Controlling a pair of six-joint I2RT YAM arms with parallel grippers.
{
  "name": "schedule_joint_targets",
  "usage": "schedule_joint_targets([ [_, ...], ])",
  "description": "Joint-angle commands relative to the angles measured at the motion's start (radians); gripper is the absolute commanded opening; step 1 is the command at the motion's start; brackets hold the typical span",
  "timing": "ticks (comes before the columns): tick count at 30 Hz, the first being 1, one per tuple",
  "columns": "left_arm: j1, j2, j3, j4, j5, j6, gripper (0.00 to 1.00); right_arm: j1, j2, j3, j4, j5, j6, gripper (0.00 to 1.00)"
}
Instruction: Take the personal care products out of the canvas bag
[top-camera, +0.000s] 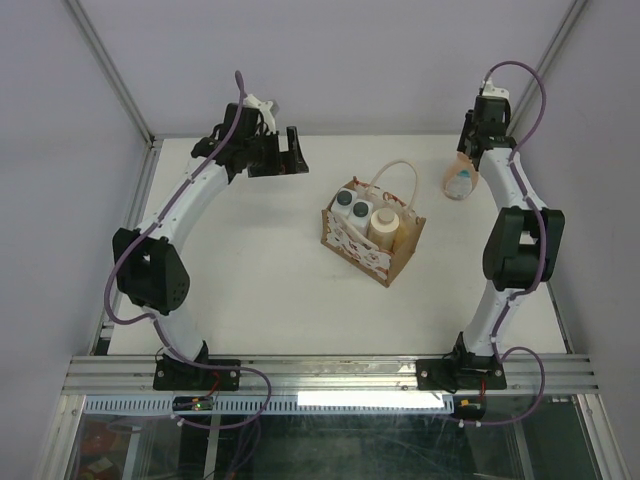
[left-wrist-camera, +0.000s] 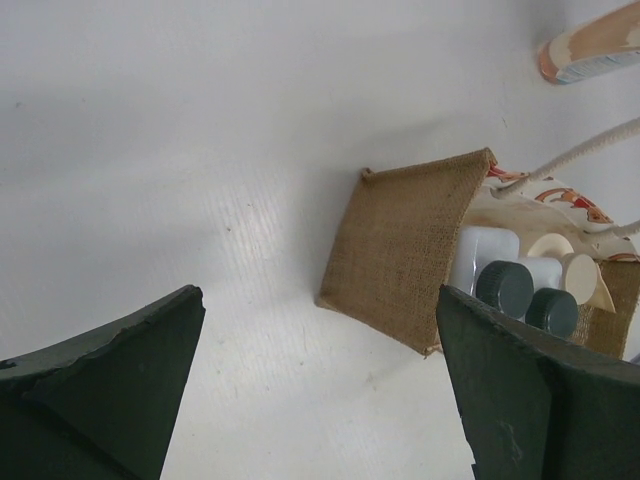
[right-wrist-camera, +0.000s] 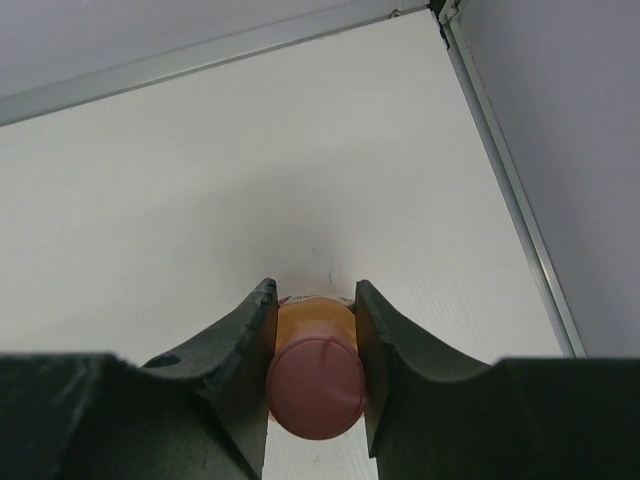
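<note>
Personal care products, four in all. Three stand upright inside the canvas bag near the middle of the counter: two white bottles with dark caps side by side, and a cream bottle with a round lid just beside them. The peach-orange bottle with its pink cap lies outside the bag, toward the far right of the counter. It is clamped below the cap between the narrowed fingers of the right end effector; whether its base touches the counter cannot be told. Cream rope handles arch above the bag's mouth. The left end effector hangs just left of centre, a short way left of and above the bag, fingers spread wide and holding nothing.
</note>
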Motion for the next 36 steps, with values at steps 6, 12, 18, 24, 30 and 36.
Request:
schedule_joint_targets([
  [6, 0.016, 0.093, 0.177, -0.025, 0.038, 0.046, 0.99, -0.017, 0.092, 0.274, 0.190, -0.014, -0.017, 0.00],
  [12, 0.016, 0.155, 0.249, -0.033, 0.047, 0.041, 0.99, -0.021, 0.159, 0.335, 0.169, -0.042, -0.031, 0.00],
  [18, 0.019, 0.189, 0.319, -0.046, 0.056, 0.031, 0.99, -0.010, 0.173, 0.313, 0.108, -0.034, -0.036, 0.04],
  [24, 0.019, 0.208, 0.341, -0.042, 0.059, 0.019, 0.99, -0.002, 0.162, 0.317, 0.038, -0.013, -0.019, 0.53],
  [30, 0.019, 0.210, 0.335, -0.022, 0.075, 0.001, 0.99, 0.003, 0.146, 0.392, -0.120, -0.003, 0.021, 0.76],
  [36, 0.018, 0.218, 0.324, 0.017, 0.081, -0.027, 0.99, 0.036, 0.023, 0.334, -0.266, -0.028, 0.052, 0.80],
])
